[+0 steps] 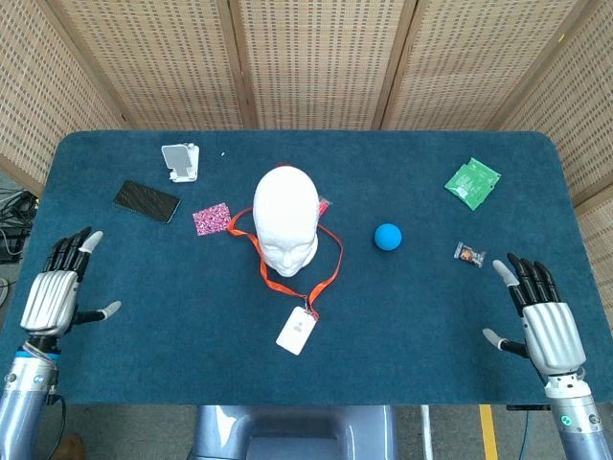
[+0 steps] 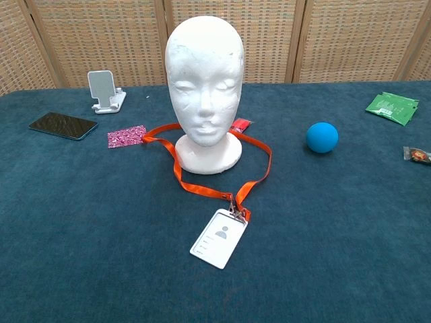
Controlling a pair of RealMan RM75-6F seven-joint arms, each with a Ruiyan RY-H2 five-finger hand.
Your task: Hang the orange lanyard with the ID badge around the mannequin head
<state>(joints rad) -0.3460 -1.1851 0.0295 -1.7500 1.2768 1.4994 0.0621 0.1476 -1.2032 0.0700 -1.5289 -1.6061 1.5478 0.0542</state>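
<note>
1. I am holding my left hand (image 1: 56, 295) at the table's left edge, fingers spread, gripping nothing.
2. The orange lanyard (image 2: 182, 180) is lying looped around the base of the mannequin head (image 2: 204, 74), with the ID badge (image 2: 218, 238) flat on the table (image 2: 350, 256) in front. I am judging the hanging done; nothing more needs grasping.
3. I am keeping my right hand (image 1: 546, 316) empty, fingers apart, near the right edge.

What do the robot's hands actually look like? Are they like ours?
Rather human in shape. The left hand and right hand have ribbed silver metal backs and black fingers with pale grey tips on only the thumb and index finger. Each sits on a smooth silver-grey forearm, only the left with a blue ring at the wrist.
</note>
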